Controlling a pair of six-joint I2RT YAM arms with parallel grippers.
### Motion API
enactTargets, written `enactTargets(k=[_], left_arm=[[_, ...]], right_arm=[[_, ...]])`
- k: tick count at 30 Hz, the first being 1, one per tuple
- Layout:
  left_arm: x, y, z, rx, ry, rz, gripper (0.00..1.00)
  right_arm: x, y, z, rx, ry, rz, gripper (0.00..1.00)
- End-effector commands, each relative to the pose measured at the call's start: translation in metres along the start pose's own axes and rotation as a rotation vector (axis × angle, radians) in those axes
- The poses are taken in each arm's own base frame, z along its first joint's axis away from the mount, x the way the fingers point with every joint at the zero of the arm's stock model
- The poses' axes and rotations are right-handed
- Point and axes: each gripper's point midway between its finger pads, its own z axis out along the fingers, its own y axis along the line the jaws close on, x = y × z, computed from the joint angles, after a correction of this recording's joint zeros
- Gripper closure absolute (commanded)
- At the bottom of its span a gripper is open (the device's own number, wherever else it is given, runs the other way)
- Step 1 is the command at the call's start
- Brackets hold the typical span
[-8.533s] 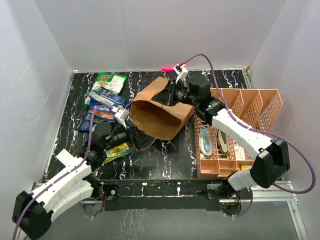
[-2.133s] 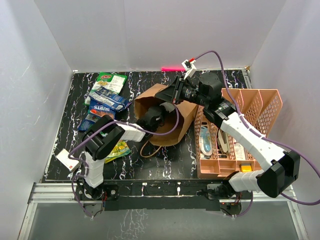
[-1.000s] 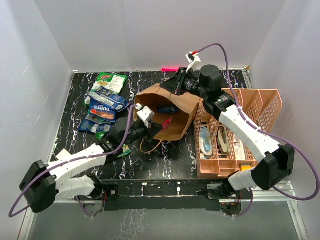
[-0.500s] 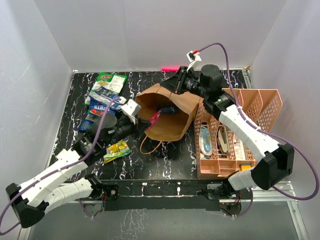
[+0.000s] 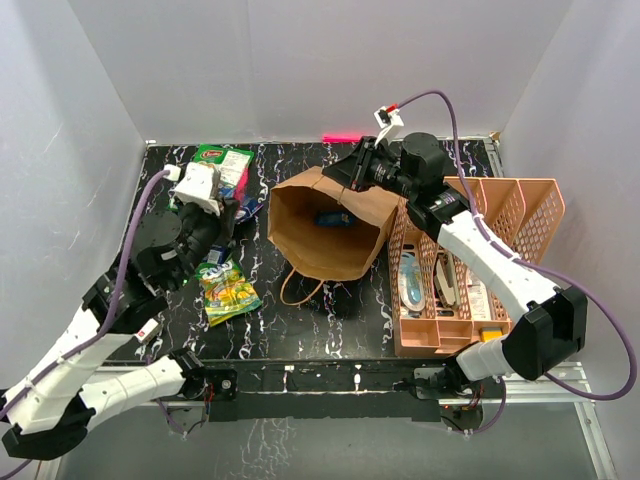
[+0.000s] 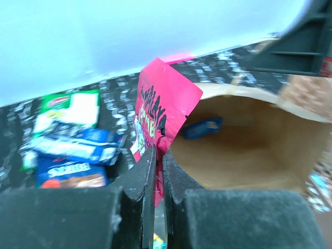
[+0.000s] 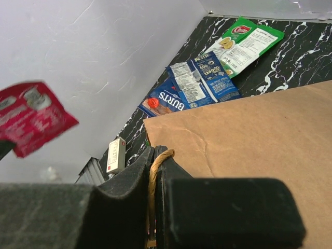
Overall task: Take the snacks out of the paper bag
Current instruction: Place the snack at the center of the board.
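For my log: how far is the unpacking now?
Done: green-white packet, BURTS packet and yellow-green packet lie on the table. In hand: left end effector grips a pink packet outside the paper bag; right end effector holds its handle. Left: one blue packet inside.

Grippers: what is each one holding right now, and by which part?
The left gripper pinches a pink-red snack packet by its bottom edge. The right gripper is shut on the twine handle of the paper bag.
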Motion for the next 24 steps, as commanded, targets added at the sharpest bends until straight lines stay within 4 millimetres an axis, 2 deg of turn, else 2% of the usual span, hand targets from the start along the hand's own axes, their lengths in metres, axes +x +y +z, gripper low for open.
enactTargets(k=[1,4,6,8,11,12,15,21,24], left_arm=[[0.018,0.068,-0.003,-0.407,0.12,0.145,1.0],[0.027,0.092,-0.008,-0.586,0.166,0.198,1.0],[0.031,0.097,-0.008,-0.625,0.158,0.197,1.0],[0.044,0.099,-0.002,-0.62,0.184,0.203,1.0],[0.076,0.114,0.006,-0.665,0.297,0.204,1.0],[0.088,0.126,0.008,-0.69,0.333,0.181,1.0],[0.12,0.143,0.014,-0.687,0.418,0.075,1.0],[0.174,0.157,0.017,-0.733,0.541,-0.113,1.0],[0.196,0.156,0.016,-0.76,0.576,-0.192,1.0]], right_arm=[[-0.021,0.019,-0.012,-0.054,-0.071,-0.043,0.92],[-0.021,0.022,-0.016,-0.056,-0.074,-0.044,0.92],[-0.021,0.021,-0.017,-0.053,-0.078,-0.045,0.92],[-0.021,0.022,-0.018,-0.053,-0.079,-0.044,0.92],[-0.019,0.022,-0.018,-0.056,-0.072,-0.042,0.92],[-0.019,0.022,-0.018,-0.056,-0.07,-0.041,0.92],[-0.018,0.022,-0.019,-0.055,-0.068,-0.039,0.92],[-0.019,0.022,-0.021,-0.052,-0.073,-0.039,0.92],[-0.019,0.023,-0.022,-0.054,-0.074,-0.039,0.92]])
